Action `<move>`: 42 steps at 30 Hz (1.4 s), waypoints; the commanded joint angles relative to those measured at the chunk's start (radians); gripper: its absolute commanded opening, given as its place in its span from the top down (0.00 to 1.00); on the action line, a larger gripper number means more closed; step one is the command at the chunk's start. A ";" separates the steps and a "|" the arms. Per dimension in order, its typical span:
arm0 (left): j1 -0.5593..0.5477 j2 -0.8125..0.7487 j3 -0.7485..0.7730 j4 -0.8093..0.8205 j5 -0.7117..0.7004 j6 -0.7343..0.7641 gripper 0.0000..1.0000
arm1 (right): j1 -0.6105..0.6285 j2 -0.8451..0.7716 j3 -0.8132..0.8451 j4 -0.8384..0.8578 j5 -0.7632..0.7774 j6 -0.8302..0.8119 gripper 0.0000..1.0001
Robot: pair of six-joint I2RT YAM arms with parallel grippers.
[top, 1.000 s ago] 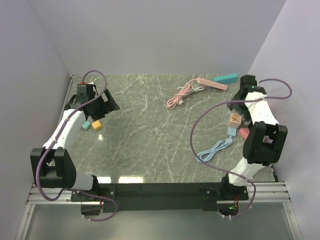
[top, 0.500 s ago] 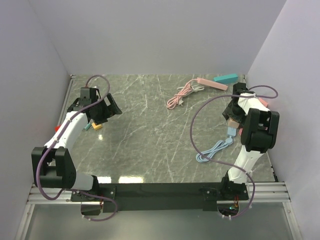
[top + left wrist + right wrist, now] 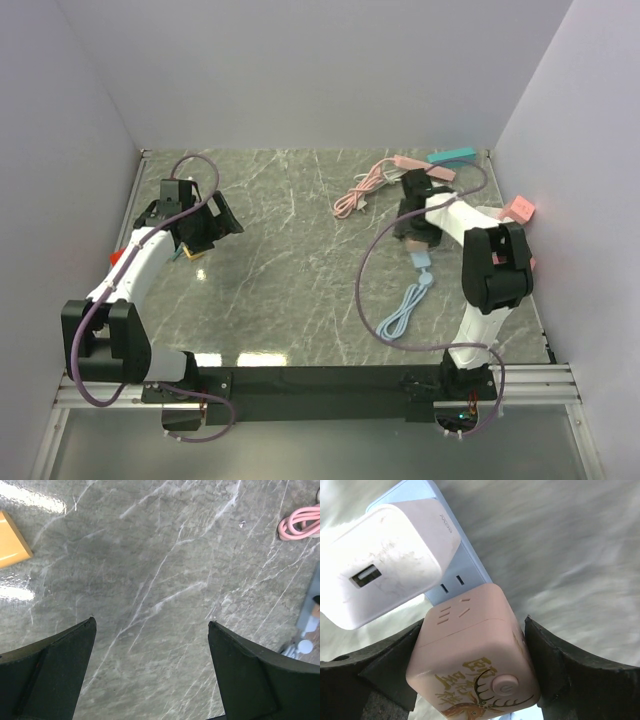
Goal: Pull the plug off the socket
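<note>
Grey-green marble tabletop [image 3: 290, 300] fills the cell, with pale lilac walls on three sides. At about 2 o'clock from the table's centre, the right gripper [image 3: 418, 228] is clenched on the pink cube plug [image 3: 475, 650], one finger pressed to each side face. The plug sits against the pale blue socket strip [image 3: 468, 565]. In the wrist view a white USB charger [image 3: 390, 560] stands on the same strip at the plug's 10 o'clock. From the strip a blue cable [image 3: 402, 312] trails toward 6 o'clock in a loose coil.

Between 9 and 10 o'clock the left gripper [image 3: 215, 218] hangs over bare marble, jaws spread wide and grasping nothing. An orange block [image 3: 193, 254] lies near it, at its 7 o'clock. A coiled pink cable [image 3: 358, 190] lies at 1 o'clock, running to a pink strip [image 3: 420, 167], and a teal block [image 3: 452, 156] rests just beside that strip's far end.
</note>
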 commanded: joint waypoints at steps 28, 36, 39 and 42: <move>-0.256 0.081 0.083 0.066 -0.085 -0.232 0.01 | 0.616 -0.020 0.133 -0.042 -0.350 0.316 0.07; -0.345 0.170 0.149 0.053 -0.127 -0.309 0.01 | 0.614 -0.223 0.036 0.042 -0.423 0.100 0.05; -0.400 0.209 0.197 0.018 -0.172 -0.341 0.01 | 0.598 -0.299 0.001 0.027 -0.361 0.107 0.04; -0.460 0.248 0.238 -0.023 -0.198 -0.392 0.01 | 0.559 -0.358 -0.030 0.001 -0.265 0.142 0.03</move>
